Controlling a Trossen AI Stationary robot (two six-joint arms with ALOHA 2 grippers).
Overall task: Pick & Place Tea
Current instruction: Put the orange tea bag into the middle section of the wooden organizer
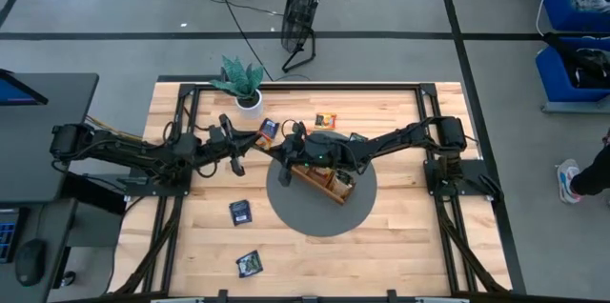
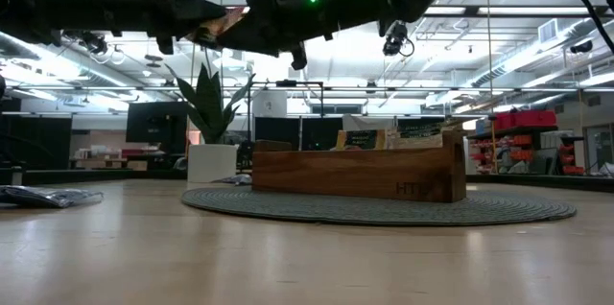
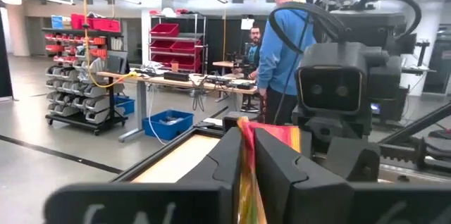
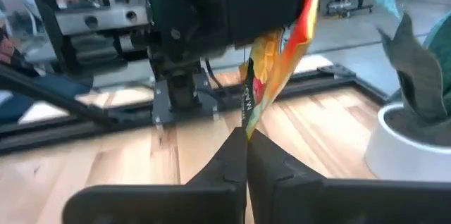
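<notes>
Both grippers meet in the air above the table, at the mat's (image 1: 324, 219) edge. The left gripper (image 3: 248, 155) is letting go of 1 orange-yellow sachet (image 4: 282, 62); the right gripper (image 4: 246, 138) pinches its lower edge. 5 further sachets lie on the table, and more stand in the wooden tray (image 2: 360, 173).

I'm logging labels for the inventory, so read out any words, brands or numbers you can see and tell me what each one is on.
"HT", then unclear: side of the wooden tray.
Print on the orange-yellow sachet held in the right gripper: too blurred to read.
Print on the dark sachets on the table: too small to read.
</notes>
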